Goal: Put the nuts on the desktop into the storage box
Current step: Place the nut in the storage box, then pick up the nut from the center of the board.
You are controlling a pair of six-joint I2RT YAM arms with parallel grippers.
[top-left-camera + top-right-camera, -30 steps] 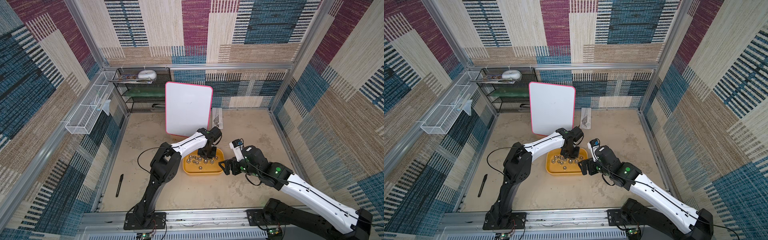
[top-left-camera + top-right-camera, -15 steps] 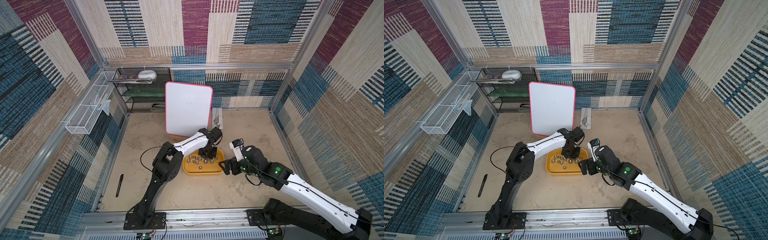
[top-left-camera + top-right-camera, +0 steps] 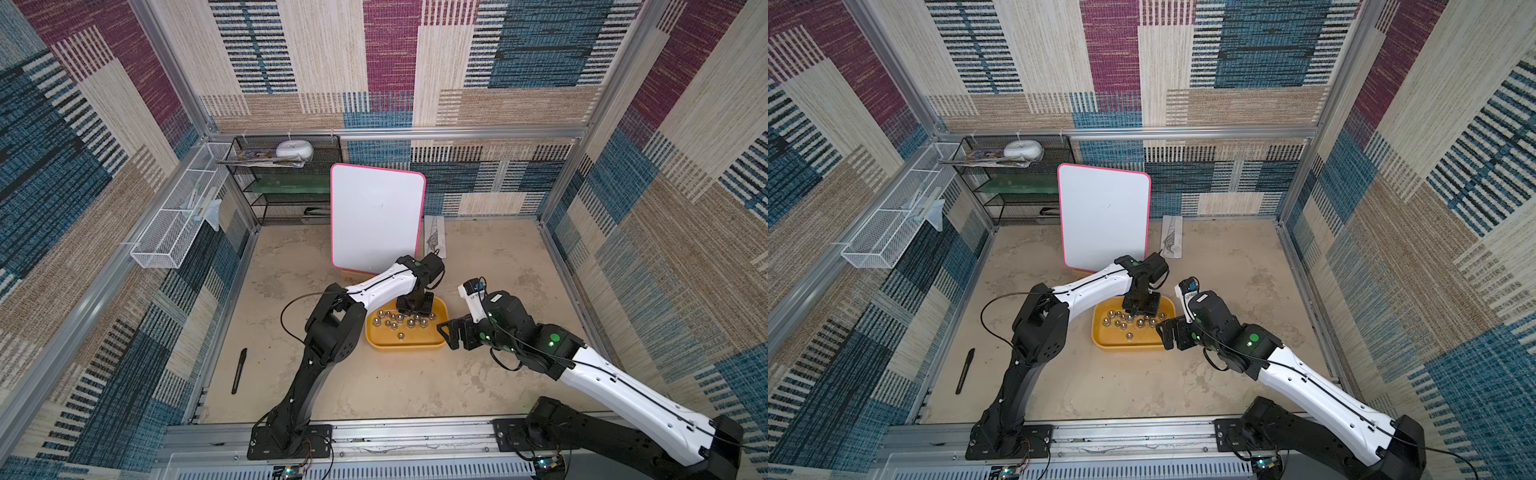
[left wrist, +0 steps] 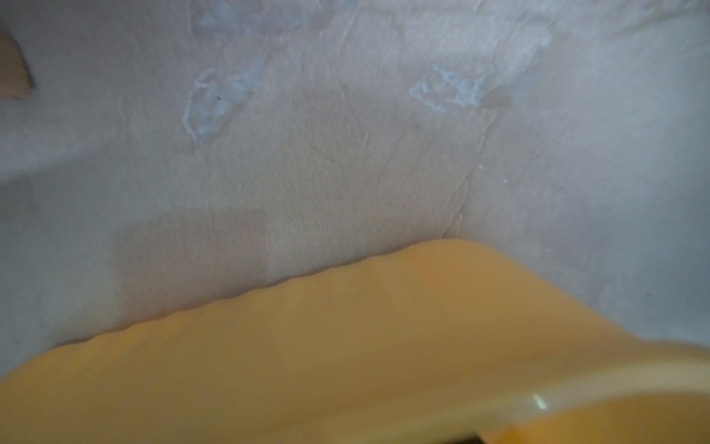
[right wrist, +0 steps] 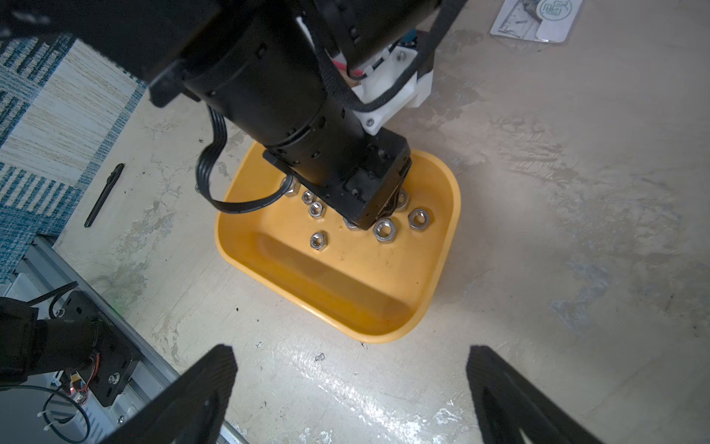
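1. Straight under the left gripper, the nuts lie inside the storage box; its jaws' state I cannot tell.
2. The right gripper, spread wide and empty, hangs just beside the storage box, farther off.

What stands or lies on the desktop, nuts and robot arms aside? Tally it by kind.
storage box: 1
whiteboard: 1
black pen: 1
printed packet: 1
black mesh rack: 1
Total: 5
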